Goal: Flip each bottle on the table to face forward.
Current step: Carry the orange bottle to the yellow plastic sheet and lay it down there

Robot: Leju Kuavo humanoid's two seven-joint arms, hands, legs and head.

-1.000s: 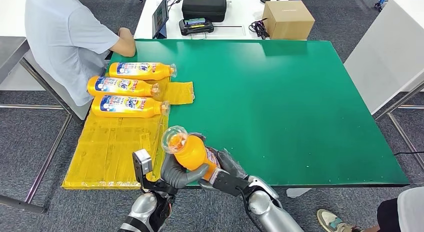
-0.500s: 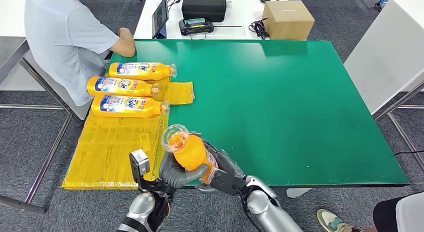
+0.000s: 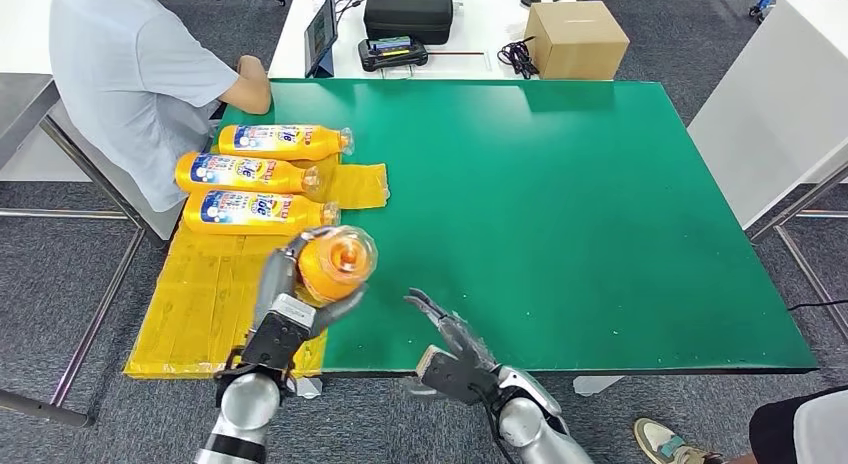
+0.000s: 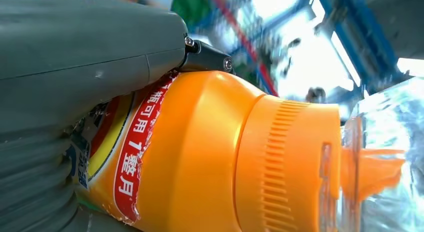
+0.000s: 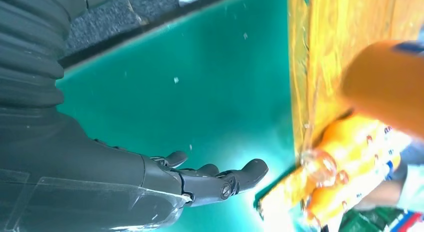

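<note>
Your orange bottle (image 3: 333, 265) is up in the air, over the yellow sheet (image 3: 215, 299) at the near left corner of the green table (image 3: 560, 204), with its clear cap pointing up toward the head camera. The left hand (image 3: 290, 309) has it — the fingers wrap round the bottle's body, and the wrist view shows the thumb pressed on the label (image 4: 127, 152). The right hand (image 3: 450, 349) is off the bottle, fingers spread, holding nothing, low by the table's near edge. Three more bottles (image 3: 258, 212) lie side by side on the yellow sheet just behind, labels up, caps pointing right. To do this step well, I think you should turn the bottle so its label shows on top, then lay it down gently in the free spot in front of the others — same way round as they are. Go slowly, because a round bottle may roll. A person (image 3: 130, 74) sits close at the far left, so keep the arm clear of them.
</note>
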